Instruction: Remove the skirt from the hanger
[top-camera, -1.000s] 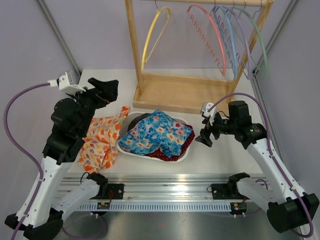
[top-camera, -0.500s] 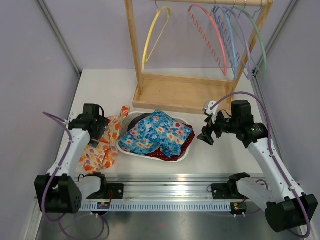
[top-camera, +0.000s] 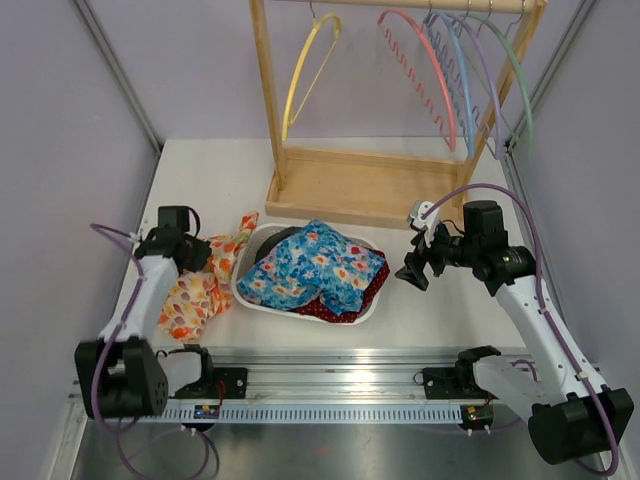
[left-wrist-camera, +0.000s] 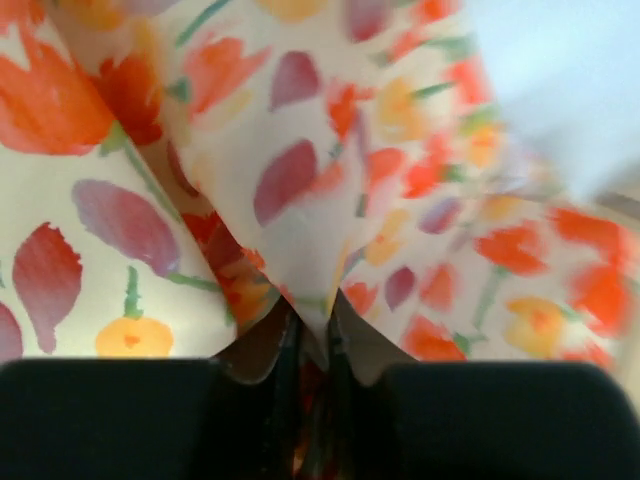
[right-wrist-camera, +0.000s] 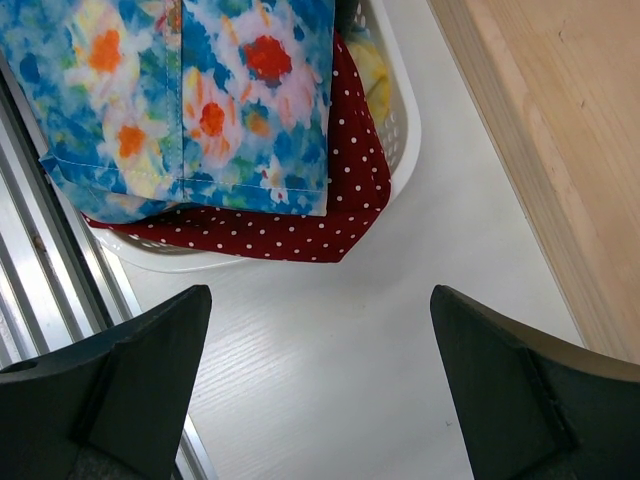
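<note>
Both arms reach low: left fingers (left-wrist-camera: 150, 415) clamped on the floral skirt (left-wrist-camera: 300, 180), right fingers (right-wrist-camera: 120, 400) spread wide above the table (right-wrist-camera: 330, 340).

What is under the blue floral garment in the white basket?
A red polka-dot cloth shows beneath the blue floral garment, draping over the rim of the basket, with a sliver of yellow fabric beside it. Anything deeper in the basket is covered.

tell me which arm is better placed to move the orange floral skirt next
Left. The left gripper is shut on a fold of the orange floral skirt, beside the basket. The right gripper hangs open over bare table on the basket's other side, holding nothing.
</note>
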